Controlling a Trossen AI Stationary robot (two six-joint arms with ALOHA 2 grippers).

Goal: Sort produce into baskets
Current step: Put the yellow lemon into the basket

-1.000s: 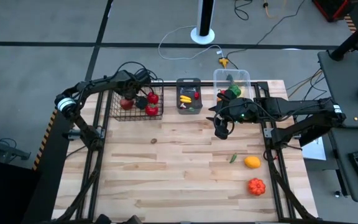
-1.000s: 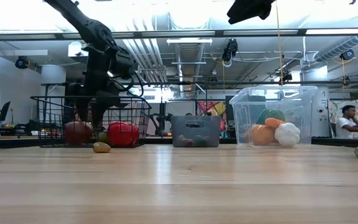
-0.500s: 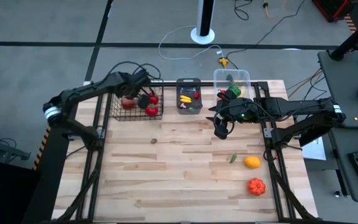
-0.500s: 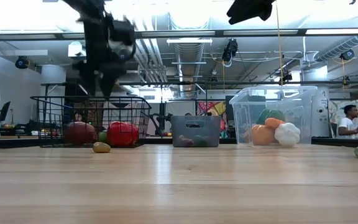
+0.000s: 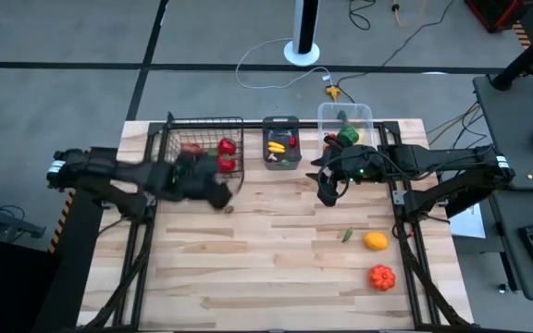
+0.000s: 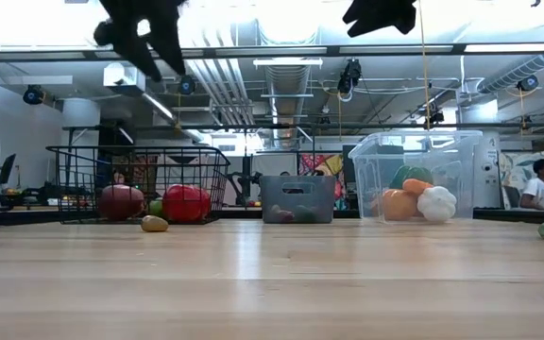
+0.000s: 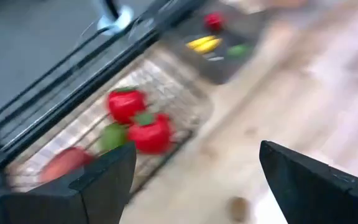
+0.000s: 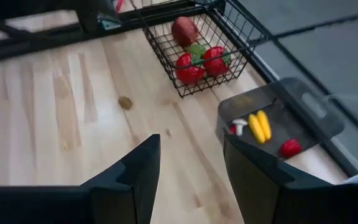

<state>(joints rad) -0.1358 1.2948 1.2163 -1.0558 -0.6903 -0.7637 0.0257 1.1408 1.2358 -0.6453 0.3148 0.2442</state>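
Seen from above, a wooden table [image 5: 266,268] carries three containers along its far edge: a black wire basket [image 5: 202,148] with red produce, a dark grey bin [image 5: 282,141] holding yellow and red pieces, and a clear tub [image 5: 345,125] with green and orange pieces. Loose on the table lie a small brown piece [image 5: 229,209], a green piece [image 5: 347,236], a yellow-orange fruit [image 5: 375,241] and a red pepper [image 5: 381,277].

The low view alone shows white garlic [image 6: 436,202] inside the tub and a person in the room behind.

The left gripper [image 5: 213,194] is raised high above the table just in front of the wire basket, jaws wide apart and holding nothing. The right gripper [image 5: 328,191] hangs in front of the tub, jaws partly apart with nothing between them.

No writing can be read.
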